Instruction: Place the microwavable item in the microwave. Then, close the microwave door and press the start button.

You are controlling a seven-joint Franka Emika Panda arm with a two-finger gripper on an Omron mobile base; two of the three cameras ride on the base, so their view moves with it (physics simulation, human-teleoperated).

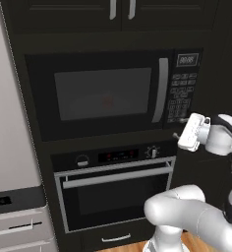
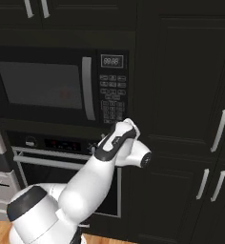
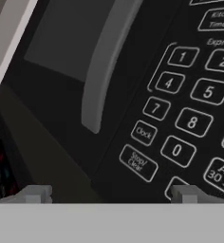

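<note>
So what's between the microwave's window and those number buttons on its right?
The vertical silver handle stands between the dark window and the keypad on the closed microwave door; the left base view shows it plainly.

arm (image 2: pixel 86 188): glossy white, thick rounded tube segments
joints (image 2: pixel 26 206): dark grey to black bands and caps between the white shells
wrist (image 2: pixel 115 143): white housing with a black panel along one side
hand (image 1: pixel 190 132): flat white block with rounded corners
gripper (image 3: pixel 111 194): two small squarish grey tips, set well apart
</note>
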